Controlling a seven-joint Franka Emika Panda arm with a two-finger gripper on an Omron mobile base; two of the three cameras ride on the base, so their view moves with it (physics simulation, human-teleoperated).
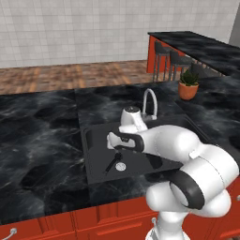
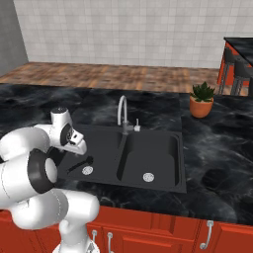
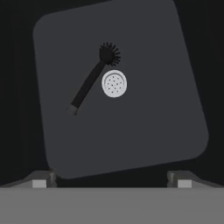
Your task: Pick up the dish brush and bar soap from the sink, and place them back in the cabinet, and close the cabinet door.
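Fingers (image 3: 112,179) hanging wide open, holding nothing, above the sink (image 3: 175,127); brush (image 3: 92,78) looking light and stiff, best pinching mid-handle.

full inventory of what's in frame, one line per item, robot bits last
dish brush: 1, black, lying in the left basin floor, bristle head beside the drain
sink: 1, black, two basins, set in the counter
drains: 2, round silver, one per basin
faucet: 1, silver gooseneck, behind the divider between basins
counter: 1, black marble, around the sink
potted plant: 1, green in an orange pot, on the counter right of the sink
drawer fronts: red, silver pulls, below the counter
bar stools: 3, dark, at the far counter
floor: brown wood; wall behind white tile
arm: 1, white with dark joints, reaching over the left basin
hand: 1, open, above the brush, holding nothing
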